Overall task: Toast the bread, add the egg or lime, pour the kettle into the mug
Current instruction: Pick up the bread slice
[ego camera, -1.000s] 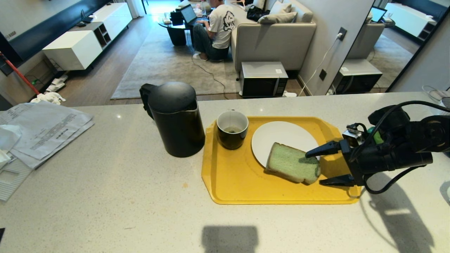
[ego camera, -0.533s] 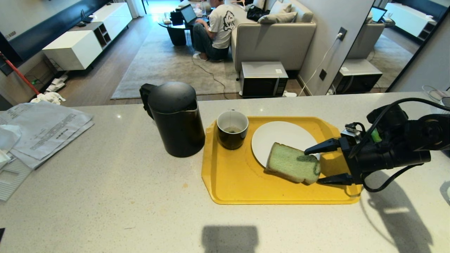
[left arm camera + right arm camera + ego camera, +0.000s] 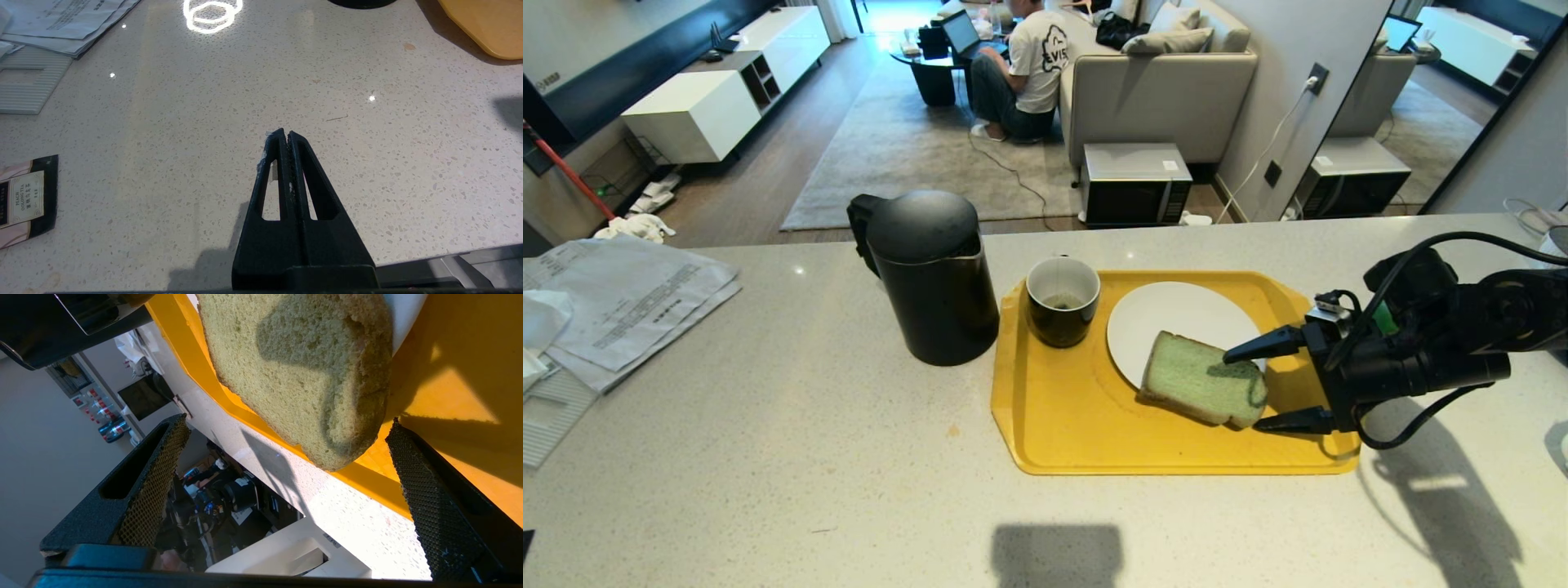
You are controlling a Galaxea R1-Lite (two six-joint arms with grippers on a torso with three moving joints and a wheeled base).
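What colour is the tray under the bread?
The tray is bright yellow, clearest in the head view.

The thick slice of bread with pale green crumb and tan crust lies flat, half on the white round plate, half on the yellow plastic tray. The small dark glossy mug stands upright just left of the plate. The tall matte-black kettle stands upright further left.
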